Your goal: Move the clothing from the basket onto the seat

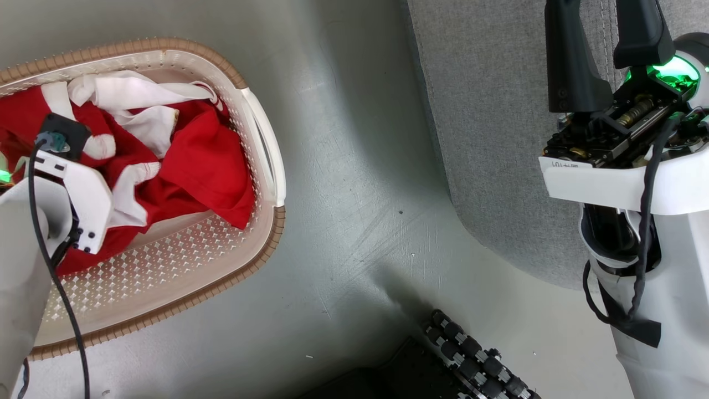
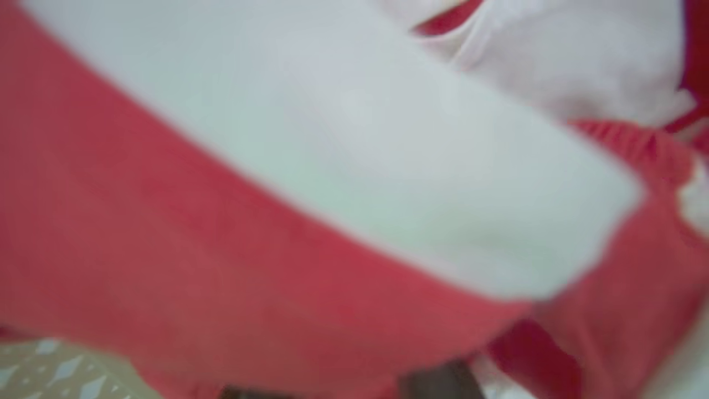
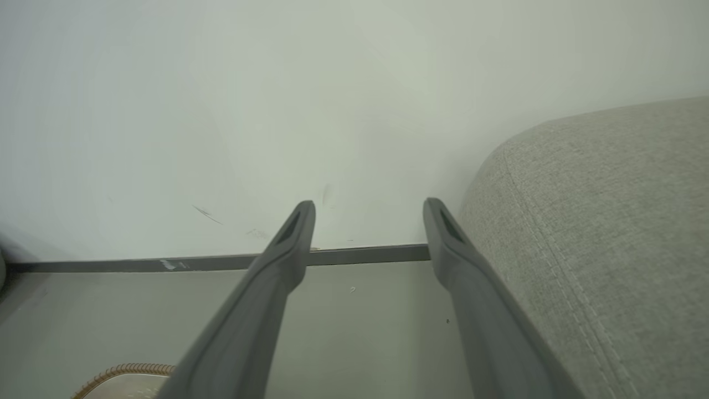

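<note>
The clothing [image 1: 205, 166], red with white panels, lies bunched in the cream perforated basket [image 1: 166, 260] at the left of the head view. My left gripper [image 1: 58, 138] reaches down into the pile, and its fingers are buried in the fabric. The left wrist view is blurred: red and white clothing [image 2: 221, 266] sits very close to the lens, with a bit of basket wall [image 2: 50, 371] at the lower left. My right gripper [image 1: 606, 22] hangs open and empty over the edge of the grey seat [image 1: 498, 138]. In the right wrist view its gripper [image 3: 370, 213] is spread wide beside the seat [image 3: 609, 249].
Grey floor [image 1: 354, 194] separates the basket from the seat. My base's black roller wheel [image 1: 476, 360] shows at the bottom. A pale wall with a dark skirting strip [image 3: 221, 261] stands ahead of the right gripper, and the basket's brown rim [image 3: 127, 368] peeks in low.
</note>
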`<state>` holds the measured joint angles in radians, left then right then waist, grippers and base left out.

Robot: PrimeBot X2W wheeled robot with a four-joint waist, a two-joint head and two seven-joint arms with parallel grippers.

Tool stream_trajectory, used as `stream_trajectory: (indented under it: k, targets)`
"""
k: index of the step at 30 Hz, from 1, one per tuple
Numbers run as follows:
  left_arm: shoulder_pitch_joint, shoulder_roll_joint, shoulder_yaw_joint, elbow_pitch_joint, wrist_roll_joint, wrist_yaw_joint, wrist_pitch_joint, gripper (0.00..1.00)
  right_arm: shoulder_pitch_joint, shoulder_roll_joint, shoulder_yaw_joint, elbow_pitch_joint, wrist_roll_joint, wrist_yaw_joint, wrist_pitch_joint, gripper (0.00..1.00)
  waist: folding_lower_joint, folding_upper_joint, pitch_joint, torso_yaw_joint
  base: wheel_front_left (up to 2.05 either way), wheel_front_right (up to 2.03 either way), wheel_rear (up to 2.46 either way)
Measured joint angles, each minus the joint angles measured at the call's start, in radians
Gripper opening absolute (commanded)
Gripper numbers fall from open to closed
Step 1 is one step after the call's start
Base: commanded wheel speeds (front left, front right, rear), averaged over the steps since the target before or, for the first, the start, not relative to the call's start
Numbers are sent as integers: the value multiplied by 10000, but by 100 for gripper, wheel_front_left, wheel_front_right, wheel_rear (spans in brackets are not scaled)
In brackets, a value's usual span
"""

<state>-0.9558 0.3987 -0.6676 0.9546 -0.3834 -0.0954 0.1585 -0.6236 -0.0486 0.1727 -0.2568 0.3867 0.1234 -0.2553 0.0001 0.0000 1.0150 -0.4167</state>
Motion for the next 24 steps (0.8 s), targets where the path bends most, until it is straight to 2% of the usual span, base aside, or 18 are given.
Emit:
stream_trajectory:
  k: [8, 24]
  targets:
    - [-43, -117, -142, 67, 82, -42, -119, 0, -13, 2, -102, 25, 0, 0, 0, 100, 0, 0, -89, 34, 0, 0, 0]
    - [7, -639, -291, -228, -222, -232, -1289, 0, -201, 2, -393, 119, -121, 0, 0, 100, 0, 0, -587, 230, 0, 0, 0]
